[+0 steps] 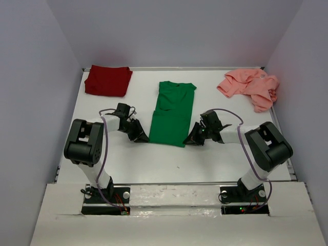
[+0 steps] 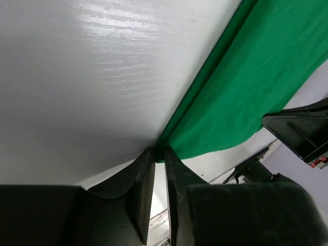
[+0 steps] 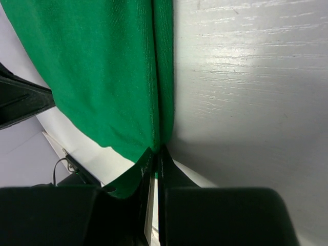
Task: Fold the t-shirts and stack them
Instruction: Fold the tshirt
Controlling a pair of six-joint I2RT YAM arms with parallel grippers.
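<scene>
White table [image 1: 128, 160], pale walls [image 1: 179, 31], left gripper [image 1: 145, 138], right gripper [image 1: 188, 141] (only the right pinching green t-shirt [image 1: 171, 110])

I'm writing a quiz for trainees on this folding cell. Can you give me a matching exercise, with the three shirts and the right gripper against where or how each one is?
Things:
1. red shirt
2. green shirt
3. pink shirt
4. right gripper

Places or states:
A. crumpled, far right corner
B. shut on a near corner of the green shirt
C. folded, far left corner
D. laid flat in the middle

Pairs: 1-C, 2-D, 3-A, 4-B
</scene>
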